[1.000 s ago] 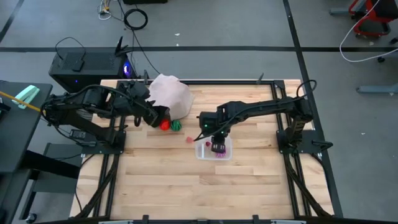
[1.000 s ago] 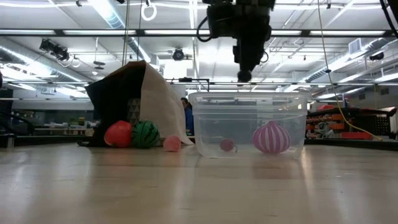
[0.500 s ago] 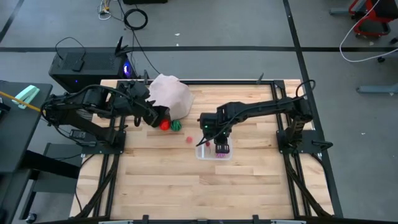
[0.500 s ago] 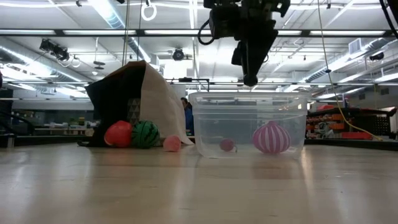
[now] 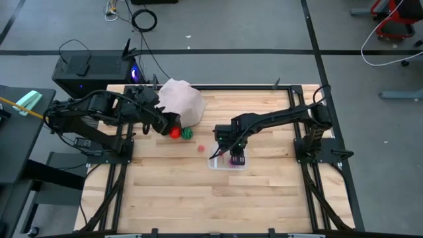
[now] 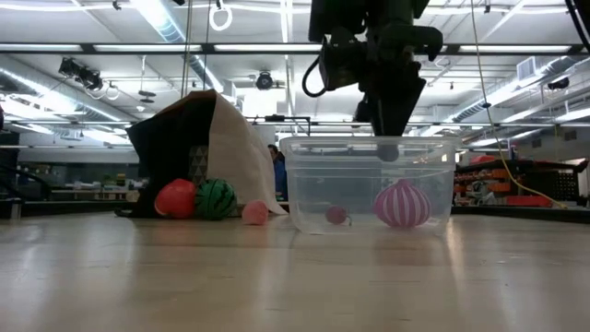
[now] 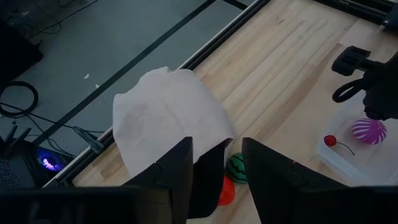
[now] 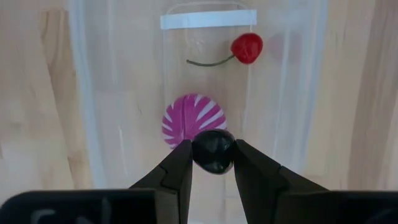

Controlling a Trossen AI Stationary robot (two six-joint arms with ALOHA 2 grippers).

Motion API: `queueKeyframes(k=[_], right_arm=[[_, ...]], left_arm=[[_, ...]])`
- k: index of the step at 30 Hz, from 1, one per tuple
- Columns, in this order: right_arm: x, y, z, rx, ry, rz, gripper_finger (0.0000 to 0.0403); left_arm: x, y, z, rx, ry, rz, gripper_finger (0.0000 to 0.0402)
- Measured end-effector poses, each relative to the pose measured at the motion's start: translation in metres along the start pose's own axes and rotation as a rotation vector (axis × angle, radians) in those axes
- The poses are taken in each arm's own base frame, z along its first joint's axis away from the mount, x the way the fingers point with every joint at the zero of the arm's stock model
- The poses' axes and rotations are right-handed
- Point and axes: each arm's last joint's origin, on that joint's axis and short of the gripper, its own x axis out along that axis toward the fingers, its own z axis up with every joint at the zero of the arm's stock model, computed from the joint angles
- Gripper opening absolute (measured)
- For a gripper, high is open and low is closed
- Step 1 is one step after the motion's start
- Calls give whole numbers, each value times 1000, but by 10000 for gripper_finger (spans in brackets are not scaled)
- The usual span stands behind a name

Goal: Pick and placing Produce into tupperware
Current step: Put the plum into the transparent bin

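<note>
- Since the earlier frames, the right gripper (image 6: 388,148) has been lowered from above the small clear plastic rectangular tub (image 6: 304,189) to its rim, while everything else has kept its place.
- High view: the right gripper (image 5: 234,157) is seen over the clear tub (image 5: 216,163) near the table's middle; the left gripper (image 5: 173,124) is held high above the pale pinkish-white bag (image 5: 182,99), the red round toy fruit (image 5: 174,132) and the green striped toy melon (image 5: 188,133). A small pink toy piece (image 5: 201,148) lies alone between bag and tub.
- Low view: the striped magenta-and-white bulb (image 6: 401,205) and the small dark red cherry (image 6: 336,215) are seen resting inside the tub; red fruit (image 6: 175,198), melon (image 6: 215,198) and pink piece (image 6: 254,213) sit at the bag's (image 6: 241,152) opening.
- Left wrist view: the bag is seen beyond the left gripper's dark, parted fingers (image 7: 171,171), with the melon (image 7: 237,167) showing between them.
- Right wrist view: a small dark round piece (image 8: 213,150) is clamped between the right gripper's fingers (image 8: 177,168), directly over the striped bulb (image 8: 186,119); the cherry (image 8: 247,47), on its stem, lies by the tub's white mark (image 8: 207,19).
</note>
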Motion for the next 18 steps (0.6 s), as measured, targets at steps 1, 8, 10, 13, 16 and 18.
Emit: queueKeyframes(k=[1, 8, 10, 13, 16, 18], right_arm=[[0, 0, 0, 1, -2, 0, 109], [0, 0, 0, 31, -3, 0, 110], [0, 0, 0, 40, -3, 0, 112], [0, 0, 0, 51, -3, -3, 119], [0, 0, 0, 52, -2, -4, 128], [0, 0, 0, 53, -2, -4, 136]], left_arm=[[0, 0, 0, 0, 1, 0, 151], [0, 0, 0, 0, 0, 0, 149], [0, 0, 0, 0, 0, 0, 147], [0, 0, 0, 0, 0, 0, 144], [0, 0, 0, 0, 1, 0, 146], [0, 0, 0, 0, 0, 0, 149]])
